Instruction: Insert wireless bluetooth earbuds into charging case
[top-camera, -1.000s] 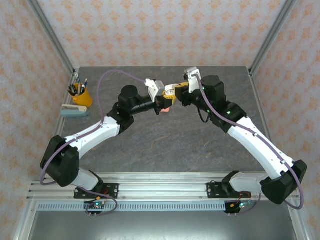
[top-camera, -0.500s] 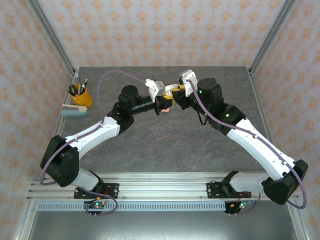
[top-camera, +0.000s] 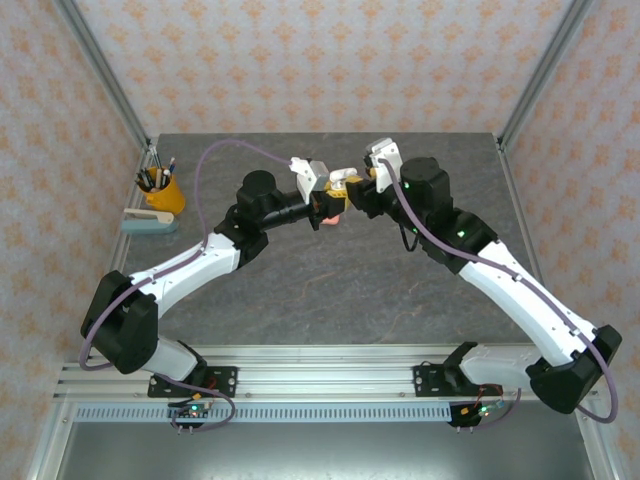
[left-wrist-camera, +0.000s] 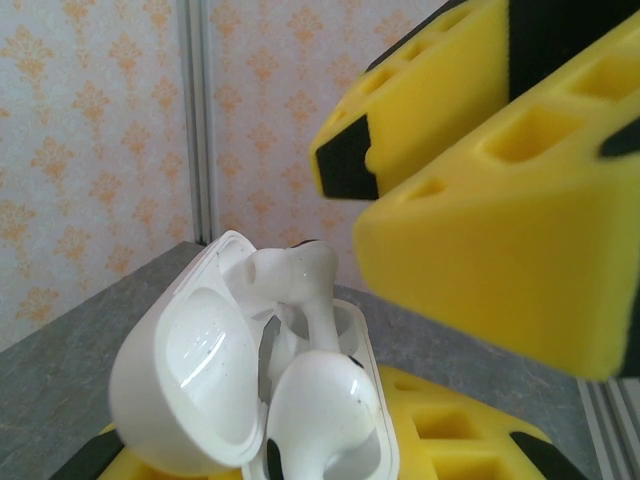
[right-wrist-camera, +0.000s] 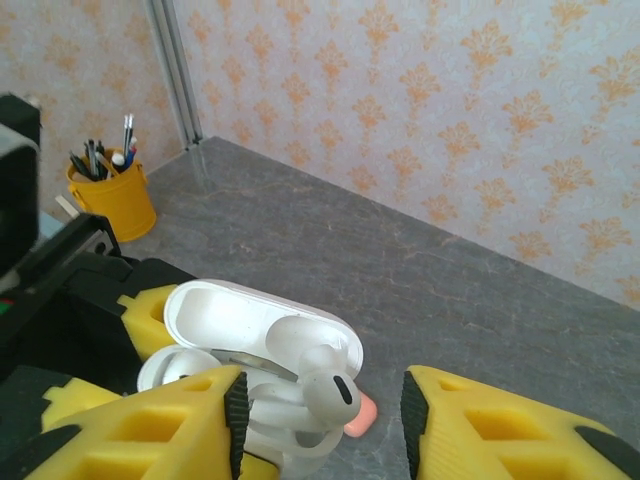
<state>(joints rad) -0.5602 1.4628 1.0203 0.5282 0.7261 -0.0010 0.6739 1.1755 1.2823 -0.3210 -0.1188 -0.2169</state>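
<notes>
My left gripper (top-camera: 325, 205) is shut on a white charging case (right-wrist-camera: 230, 315) and holds it above the middle of the table with its lid open. One white earbud (left-wrist-camera: 320, 400) sits low in its well. A second white earbud (right-wrist-camera: 330, 393) stands higher in the case (left-wrist-camera: 190, 370), its stem down in the other well and its head sticking up (left-wrist-camera: 295, 280). My right gripper (right-wrist-camera: 320, 420) hangs open just above the case, its yellow fingers (left-wrist-camera: 480, 200) apart on either side of that earbud and touching nothing. In the top view my right gripper (top-camera: 350, 188) meets the left one.
A coral-pink piece (right-wrist-camera: 358, 412) lies on the table under the case, mostly hidden; in the top view this coral-pink piece (top-camera: 331, 216) shows under the grippers. A yellow pen cup (top-camera: 163, 192) and a pale stapler-like object (top-camera: 150, 222) stand at the far left. The grey table (top-camera: 330, 290) is bare near the arms.
My right gripper's jaws have spread apart and let go of the white earbud, which now stands in the case. The left arm has stayed still.
</notes>
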